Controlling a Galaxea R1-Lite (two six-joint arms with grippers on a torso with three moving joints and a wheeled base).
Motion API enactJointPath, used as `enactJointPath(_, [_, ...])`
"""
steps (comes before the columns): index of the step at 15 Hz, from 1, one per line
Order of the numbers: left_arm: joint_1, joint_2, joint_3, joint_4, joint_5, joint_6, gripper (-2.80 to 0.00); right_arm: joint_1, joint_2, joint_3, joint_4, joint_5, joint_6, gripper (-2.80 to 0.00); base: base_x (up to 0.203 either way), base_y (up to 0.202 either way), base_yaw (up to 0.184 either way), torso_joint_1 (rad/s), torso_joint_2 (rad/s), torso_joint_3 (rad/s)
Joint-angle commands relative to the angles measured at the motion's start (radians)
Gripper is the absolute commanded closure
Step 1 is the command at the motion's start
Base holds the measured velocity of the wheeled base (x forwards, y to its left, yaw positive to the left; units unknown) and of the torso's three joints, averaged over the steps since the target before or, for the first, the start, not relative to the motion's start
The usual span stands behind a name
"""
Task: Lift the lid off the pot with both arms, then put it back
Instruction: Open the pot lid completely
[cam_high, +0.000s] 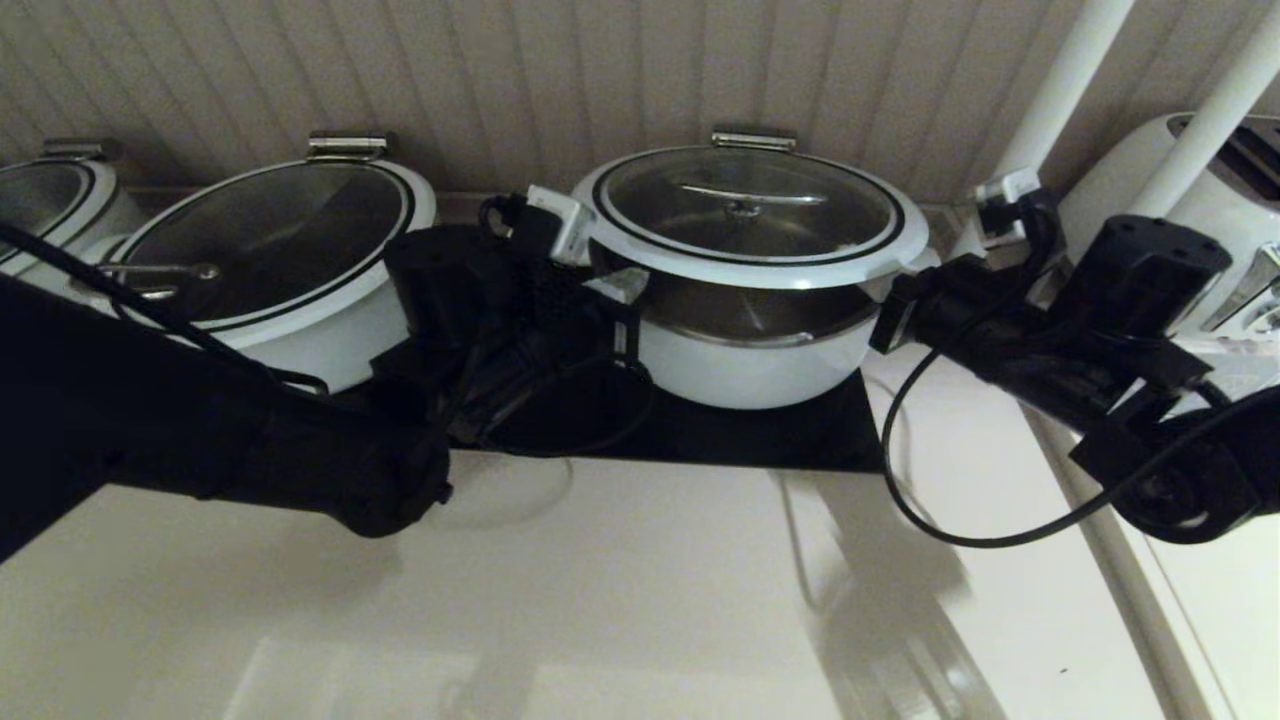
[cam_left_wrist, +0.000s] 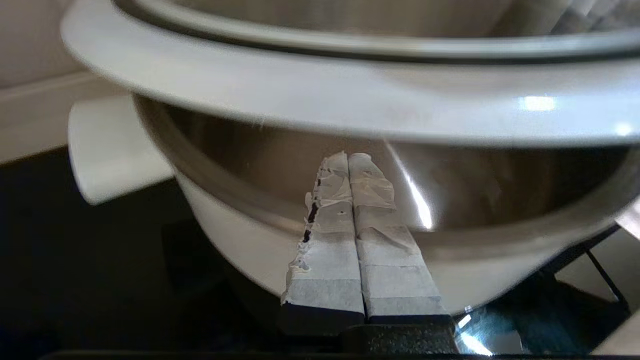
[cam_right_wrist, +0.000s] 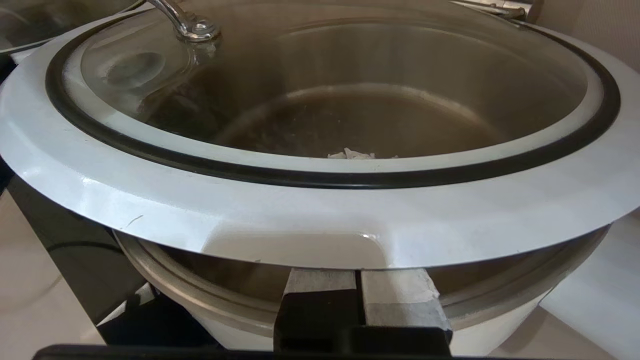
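The round glass lid (cam_high: 750, 215) with its broad white rim hangs tilted a little above the white pot (cam_high: 750, 365), and the steel inside shows in the gap. My left gripper (cam_high: 622, 285) is shut, its fingertips (cam_left_wrist: 350, 162) under the lid's rim (cam_left_wrist: 320, 100) on the left side, over the pot (cam_left_wrist: 235, 245). My right gripper (cam_high: 888, 300) is shut too, its fingers (cam_right_wrist: 400, 285) tucked beneath the lid's rim (cam_right_wrist: 320, 220) on the right side, tips showing through the glass. The pot (cam_right_wrist: 500, 330) lies below.
The pot stands on a black plate (cam_high: 770, 440). A wider white pot with a glass lid (cam_high: 270, 240) stands left of my left arm, another (cam_high: 40, 200) at the far left. A white toaster (cam_high: 1230, 190) and white poles (cam_high: 1060, 90) stand at the right.
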Motion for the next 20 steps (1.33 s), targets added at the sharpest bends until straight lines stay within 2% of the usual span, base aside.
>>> enactJointPath(1, [0.0,-0.047,0.037,-0.005,0.0,0.0,0.0,0.0,-0.003,-0.002,-0.008,0.001,-0.001,0.0,0.0,0.0,0.0,0.0,0.0,0.0])
enactJointPath(5, [0.0,-0.123,0.081,-0.005,0.0,-0.001,0.0,0.0,-0.006,-0.001,-0.008,0.001,-0.001,0.0,0.0,0.0,0.0,0.0,0.0,0.0])
enactJointPath(9, [0.008,-0.232,0.206,-0.005,0.022,-0.001,0.0,-0.001,-0.006,-0.003,-0.008,0.001,-0.001,0.0,0.0,0.0,0.0,0.0,0.0,0.0])
enactJointPath(12, [0.023,-0.343,0.371,-0.005,0.028,-0.001,0.0,-0.001,-0.007,-0.004,-0.008,0.001,0.001,0.0,0.0,0.0,0.0,0.0,0.0,0.0])
enactJointPath(20, [0.13,-0.599,0.805,-0.005,0.031,-0.014,0.0,-0.001,-0.009,-0.01,-0.008,0.0,0.001,0.0,0.0,0.0,0.0,0.0,0.0,0.0])
